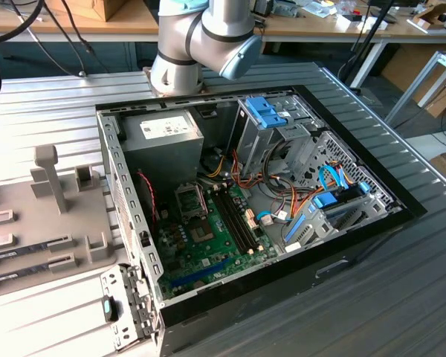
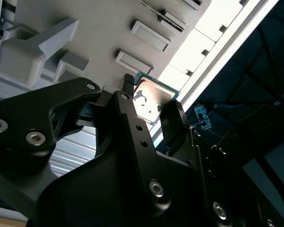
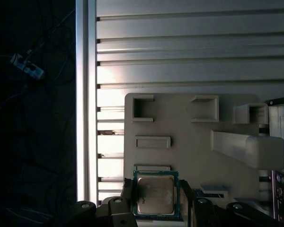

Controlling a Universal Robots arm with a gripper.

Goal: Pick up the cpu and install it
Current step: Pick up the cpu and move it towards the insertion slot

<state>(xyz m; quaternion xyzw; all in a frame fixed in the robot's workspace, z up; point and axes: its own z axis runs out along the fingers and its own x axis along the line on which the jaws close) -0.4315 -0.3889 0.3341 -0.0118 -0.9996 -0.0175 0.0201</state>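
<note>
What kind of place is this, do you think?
Probably a robotics lab or workshop: an open computer case lies on a ribbed metal table, wooden workbenches stand behind, and the gripper holds the cpu.

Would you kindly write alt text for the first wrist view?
The gripper holds the cpu by two opposite edges, metal top facing the camera, over a grey tray with slots. The tray lies on a ribbed metal table.

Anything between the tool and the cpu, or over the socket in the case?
No. In both wrist views the cpu sits gripped directly in the tool, with nothing between them. In the exterior view the computer case lies open on top, and nothing visible covers the motherboard socket.
</note>
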